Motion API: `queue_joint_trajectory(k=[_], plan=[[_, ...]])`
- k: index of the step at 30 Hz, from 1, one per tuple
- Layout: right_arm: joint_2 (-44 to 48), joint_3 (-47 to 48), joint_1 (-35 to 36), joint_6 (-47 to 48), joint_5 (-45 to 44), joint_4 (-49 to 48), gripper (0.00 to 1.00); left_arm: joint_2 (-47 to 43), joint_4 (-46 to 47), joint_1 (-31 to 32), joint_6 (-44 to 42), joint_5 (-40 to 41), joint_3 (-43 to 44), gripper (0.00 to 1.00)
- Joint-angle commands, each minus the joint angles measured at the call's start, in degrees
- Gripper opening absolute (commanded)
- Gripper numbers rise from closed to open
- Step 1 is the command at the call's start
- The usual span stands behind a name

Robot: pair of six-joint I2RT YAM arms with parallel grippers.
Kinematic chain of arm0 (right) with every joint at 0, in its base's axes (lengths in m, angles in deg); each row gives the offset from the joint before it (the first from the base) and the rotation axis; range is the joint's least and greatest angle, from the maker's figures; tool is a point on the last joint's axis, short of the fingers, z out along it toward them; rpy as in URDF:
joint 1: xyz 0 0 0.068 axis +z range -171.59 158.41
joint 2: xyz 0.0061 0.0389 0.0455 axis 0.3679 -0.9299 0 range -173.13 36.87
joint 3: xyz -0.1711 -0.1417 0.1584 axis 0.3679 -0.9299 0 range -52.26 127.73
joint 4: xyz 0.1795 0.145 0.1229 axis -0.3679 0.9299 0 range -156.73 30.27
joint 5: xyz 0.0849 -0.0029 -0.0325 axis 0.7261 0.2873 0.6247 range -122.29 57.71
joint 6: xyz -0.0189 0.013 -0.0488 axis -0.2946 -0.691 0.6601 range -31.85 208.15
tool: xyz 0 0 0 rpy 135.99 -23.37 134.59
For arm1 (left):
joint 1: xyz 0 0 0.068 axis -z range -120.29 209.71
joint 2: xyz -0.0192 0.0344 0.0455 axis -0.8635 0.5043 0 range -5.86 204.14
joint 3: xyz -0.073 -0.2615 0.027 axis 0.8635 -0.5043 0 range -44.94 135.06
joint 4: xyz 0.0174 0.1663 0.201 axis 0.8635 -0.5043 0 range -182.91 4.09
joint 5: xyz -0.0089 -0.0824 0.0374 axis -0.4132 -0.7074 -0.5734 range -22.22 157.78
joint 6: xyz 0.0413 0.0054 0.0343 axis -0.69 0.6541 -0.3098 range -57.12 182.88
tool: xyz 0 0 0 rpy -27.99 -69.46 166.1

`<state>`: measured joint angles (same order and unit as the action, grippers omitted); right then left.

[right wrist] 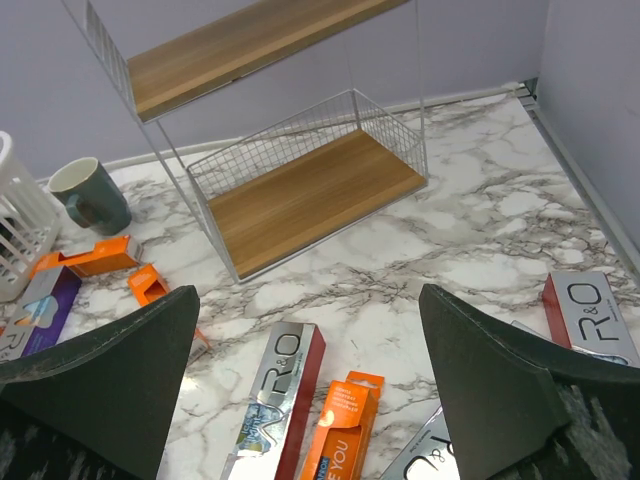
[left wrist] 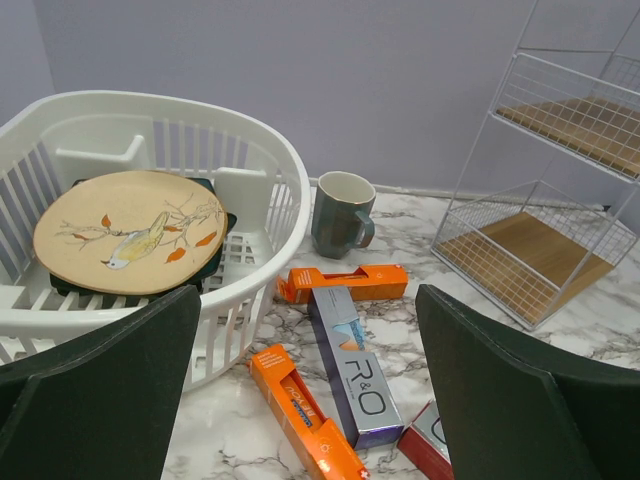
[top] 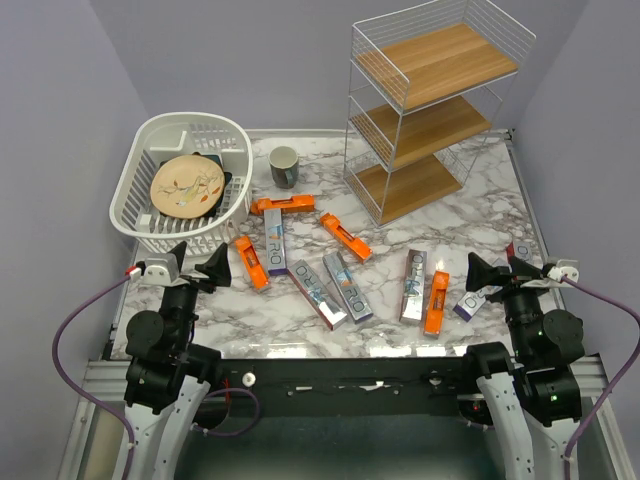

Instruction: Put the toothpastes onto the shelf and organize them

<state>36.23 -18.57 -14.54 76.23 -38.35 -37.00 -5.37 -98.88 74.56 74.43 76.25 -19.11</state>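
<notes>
The left gripper (top: 197, 262) and right gripper (top: 497, 268) are hovering with jaws spread wide and gripping nothing, well apart from the shelf (top: 440, 60) on its near side, while the toothpastes (top: 345, 237) are lying flat and scattered on the marble table (top: 480, 205) in front of the shelf, all off its boards.

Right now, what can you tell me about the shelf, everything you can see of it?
The shelf is a tall white wire rack with three light brown wooden-looking boards, one above another, with wire mesh rails along their sides. It stands upright at the far right of the marble table, turned at an angle to its edges. All three boards are bare. Only the table touches it; the nearest orange box lies apart from it.
</notes>
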Motion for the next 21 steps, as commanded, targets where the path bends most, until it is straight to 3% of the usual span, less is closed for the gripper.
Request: queue_joint_trajectory(k=[1,10,21], plan=[[11.46,0.50,-0.37,0.41,2.02,-1.25,1.00,-6.91,-0.48,-0.26,0.40,1.20,0.98,0.99],[4.35,2.34,-0.37,-5.55,5.97,-0.13,1.00,-1.02,4.27,-0.26,4.79,-1.35,3.00,0.99],[-21.21,12.27,-0.37,-7.24,25.12,7.88,1.00,22.52,11.38,-0.26,7.26,-5.04,12.84,0.99]])
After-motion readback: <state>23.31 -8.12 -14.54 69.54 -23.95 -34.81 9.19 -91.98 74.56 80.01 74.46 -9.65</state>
